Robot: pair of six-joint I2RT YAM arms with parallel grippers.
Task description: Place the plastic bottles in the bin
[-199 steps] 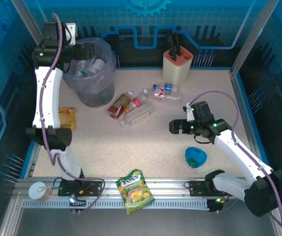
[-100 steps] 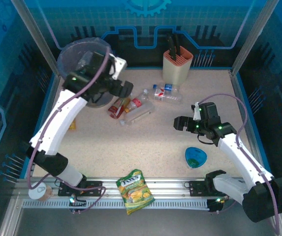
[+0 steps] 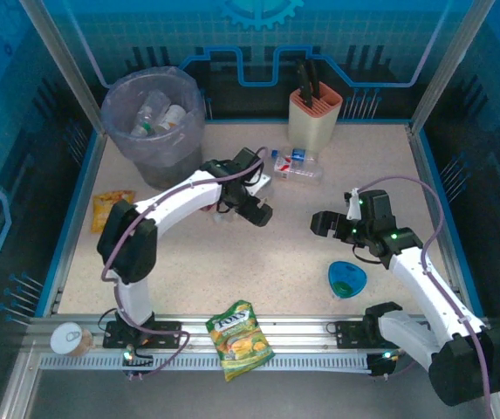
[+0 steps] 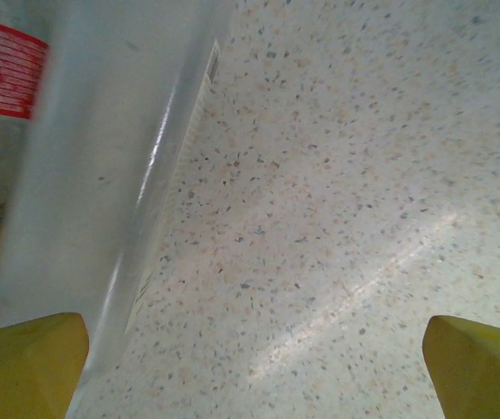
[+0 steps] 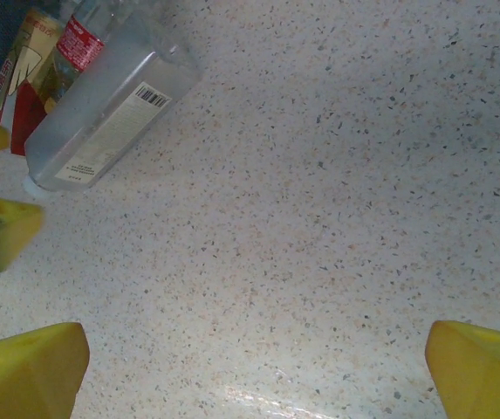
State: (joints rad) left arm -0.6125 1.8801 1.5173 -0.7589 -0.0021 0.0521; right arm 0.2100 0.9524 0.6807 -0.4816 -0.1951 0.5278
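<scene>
- top view: the bin (image 3: 114, 100) stands at the far left corner of the surface (image 3: 232, 271), and we see several plastic bottles (image 3: 158, 115) lying inside its liner.
- more bottles lie loose on the far middle of the surface. a blue-labelled bottle (image 3: 295, 165) lies just in front of the knife holder (image 3: 313, 109). others are partly hidden under the left arm (image 3: 180, 196).
- the left jaws reach down over that loose cluster. the right jaws hover to its right, apart from the bottles and beyond the blue bowl (image 3: 346, 279).
- left wrist view: the yellow fingertips (image 4: 23, 367) sit at the bottom corners, so the left jaws are spread wide and grip nothing.
- a clear bottle (image 4: 101, 175) lies along the left side, its edge just inside the left-hand tip. we cannot tell whether they touch. a red-labelled bottle (image 4: 5, 70) lies beyond it.
- right wrist view: the right jaws are spread wide too, over bare speckled surface, holding nothing.
- the clear bottle (image 5: 110, 105), with a white barcode label, lies at the upper left. the red-labelled bottle (image 5: 79, 39) and a brown bottle (image 5: 23, 78) lie beside it.
</scene>
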